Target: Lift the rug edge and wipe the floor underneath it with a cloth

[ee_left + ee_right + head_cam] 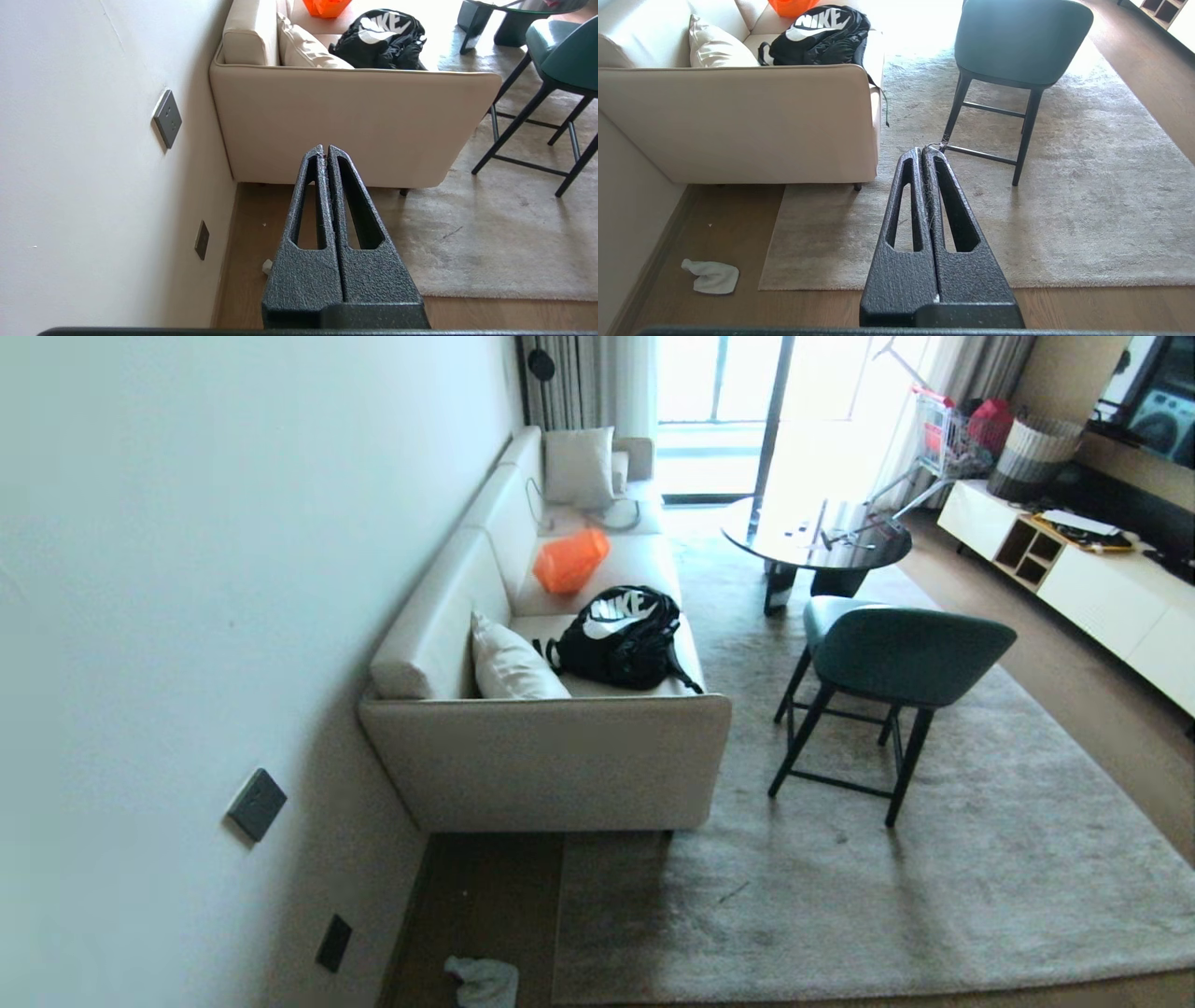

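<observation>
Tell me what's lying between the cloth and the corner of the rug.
Nothing: only bare wood floor separates the cloth from the rug corner. The right wrist view shows it best; the head view agrees.

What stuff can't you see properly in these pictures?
- The floor under the rug: covered in every view.
- The cloth: cut off by the head view's bottom edge, and almost wholly hidden behind the left gripper in the left wrist view.
- The sofa underside: too dark.
- Both arms: outside the head view; the right gripper shows only its shut fingers.
</observation>
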Robot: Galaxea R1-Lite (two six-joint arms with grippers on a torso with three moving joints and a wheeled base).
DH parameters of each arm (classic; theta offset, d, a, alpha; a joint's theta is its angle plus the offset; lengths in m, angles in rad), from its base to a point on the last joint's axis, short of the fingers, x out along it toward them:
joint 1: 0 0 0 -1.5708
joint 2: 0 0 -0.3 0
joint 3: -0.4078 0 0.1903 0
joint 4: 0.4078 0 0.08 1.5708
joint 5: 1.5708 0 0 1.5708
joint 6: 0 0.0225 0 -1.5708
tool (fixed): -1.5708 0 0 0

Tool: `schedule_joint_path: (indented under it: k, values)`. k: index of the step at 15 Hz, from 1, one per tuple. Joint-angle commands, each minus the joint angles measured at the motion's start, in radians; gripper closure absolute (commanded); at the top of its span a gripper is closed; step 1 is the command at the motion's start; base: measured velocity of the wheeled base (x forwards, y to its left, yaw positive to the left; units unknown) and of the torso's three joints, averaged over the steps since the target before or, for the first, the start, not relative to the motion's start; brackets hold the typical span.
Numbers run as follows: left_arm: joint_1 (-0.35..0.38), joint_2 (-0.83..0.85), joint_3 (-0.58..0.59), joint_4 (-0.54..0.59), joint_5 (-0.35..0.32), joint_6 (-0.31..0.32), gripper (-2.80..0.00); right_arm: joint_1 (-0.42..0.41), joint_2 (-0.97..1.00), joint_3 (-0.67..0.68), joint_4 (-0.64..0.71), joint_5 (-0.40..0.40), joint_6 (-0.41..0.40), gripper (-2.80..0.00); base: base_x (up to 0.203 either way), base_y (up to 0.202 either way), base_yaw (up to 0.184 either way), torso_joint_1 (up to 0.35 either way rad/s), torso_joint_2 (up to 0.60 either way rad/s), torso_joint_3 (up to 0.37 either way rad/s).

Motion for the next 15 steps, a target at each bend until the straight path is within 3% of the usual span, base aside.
schedule_joint_path:
  k: [1, 15]
  values:
    - [0.0, 0.0, 0.0, 0.0, 0.0, 0.0, 0.0, 0.0, 0.001, 0.0, 0.0, 0.0, 0.0, 0.0, 0.0, 0.0, 0.0, 0.0, 0.0, 0.0]
    - [0.0, 0.0, 0.0, 0.0, 0.0, -0.001, 0.0, 0.0, 0.001, 0.0, -0.002, -0.002, 0.001, 0.0, 0.0, 0.0, 0.0, 0.0, 0.0, 0.0]
